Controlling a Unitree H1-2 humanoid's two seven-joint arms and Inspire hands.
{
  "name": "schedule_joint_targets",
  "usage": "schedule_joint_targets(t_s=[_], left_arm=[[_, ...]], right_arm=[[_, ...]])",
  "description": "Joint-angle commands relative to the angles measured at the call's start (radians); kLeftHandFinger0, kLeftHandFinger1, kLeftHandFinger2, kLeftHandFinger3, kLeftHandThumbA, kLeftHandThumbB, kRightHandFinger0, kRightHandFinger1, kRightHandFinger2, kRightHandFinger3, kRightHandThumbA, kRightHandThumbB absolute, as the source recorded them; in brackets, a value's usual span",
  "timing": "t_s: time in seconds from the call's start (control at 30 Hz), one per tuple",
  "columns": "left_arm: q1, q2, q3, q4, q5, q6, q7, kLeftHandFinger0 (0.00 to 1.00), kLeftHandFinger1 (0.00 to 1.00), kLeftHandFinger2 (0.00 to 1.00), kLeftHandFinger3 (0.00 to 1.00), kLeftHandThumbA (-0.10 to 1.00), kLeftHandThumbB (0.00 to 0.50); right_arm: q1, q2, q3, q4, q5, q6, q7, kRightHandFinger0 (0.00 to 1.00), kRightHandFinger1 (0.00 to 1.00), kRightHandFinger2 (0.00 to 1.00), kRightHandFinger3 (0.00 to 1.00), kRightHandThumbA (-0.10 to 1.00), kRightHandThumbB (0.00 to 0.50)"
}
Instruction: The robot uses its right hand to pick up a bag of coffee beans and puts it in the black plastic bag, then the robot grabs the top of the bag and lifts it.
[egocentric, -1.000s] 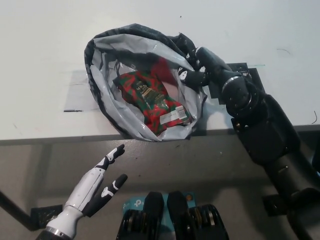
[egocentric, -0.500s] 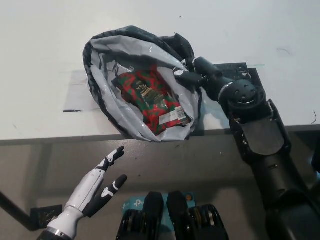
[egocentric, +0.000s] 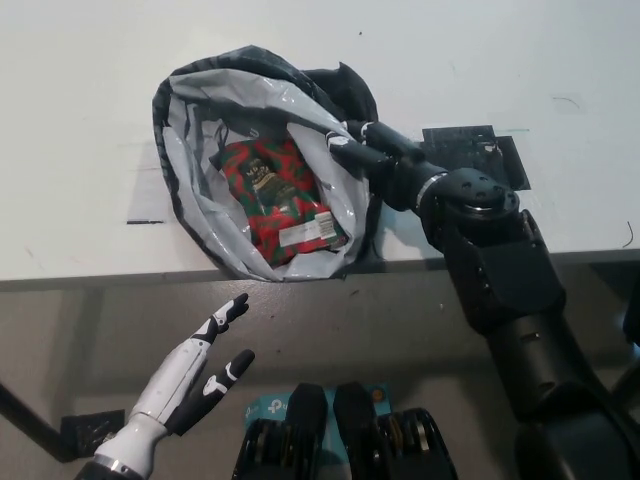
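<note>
The coffee bag (egocentric: 272, 197), red and green, lies inside the black plastic bag (egocentric: 190, 190), whose mouth gapes toward the camera on the white table (egocentric: 80, 120), so the packing step looks done; the right hand (egocentric: 372, 158) has its fingers pinched on the rim at the mouth's right side, seemingly to gather the top for lifting; the left hand (egocentric: 195, 375) rests below the table edge, fingers spread, idle; the coffee bag's label is too small to read.

Even, fairly bright overhead light washes the white table (egocentric: 90, 120) nearly featureless, leaves glossy glare patches on the plastic bag (egocentric: 200, 110) lining and a soft shadow beneath its near rim, while the floor below stays dimmer (edges look slightly soft, detail grainy).
</note>
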Motion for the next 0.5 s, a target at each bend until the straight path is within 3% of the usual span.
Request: schedule_joint_targets(t_s=[0.0, 0.13, 0.33, 0.43, 0.47], left_arm=[[-0.035, 0.015, 0.002, -0.027, 0.013, -0.016, 0.000, 1.00, 1.00, 1.00, 1.00, 1.00, 0.167], [-0.034, 0.013, 0.003, -0.028, 0.012, -0.017, 0.001, 1.00, 1.00, 1.00, 1.00, 1.00, 0.170], [-0.036, 0.010, 0.002, -0.021, 0.010, -0.021, 0.003, 1.00, 1.00, 1.00, 1.00, 1.00, 0.158], [-0.037, 0.008, 0.002, -0.023, 0.012, -0.018, 0.004, 1.00, 1.00, 1.00, 1.00, 1.00, 0.163], [-0.037, 0.007, 0.002, -0.024, 0.011, -0.016, 0.004, 1.00, 1.00, 1.00, 1.00, 1.00, 0.164]], right_arm=[[-0.430, 0.087, -0.039, -0.127, 0.662, 0.021, -0.258, 0.00, 0.23, 0.66, 0.96, -0.10, 0.036], [-0.472, 0.068, -0.035, -0.112, 0.659, 0.021, -0.272, 0.00, 0.25, 0.66, 1.00, -0.10, 0.055], [-0.556, 0.020, -0.018, -0.079, 0.635, 0.021, -0.294, 0.00, 0.20, 0.65, 1.00, -0.10, 0.076], [-0.604, 0.002, -0.014, -0.056, 0.548, 0.021, -0.290, 0.00, 0.18, 0.64, 1.00, -0.10, 0.064], [-0.614, -0.002, -0.012, -0.054, 0.503, 0.021, -0.285, 0.00, 0.17, 0.64, 1.00, -0.10, 0.082]])
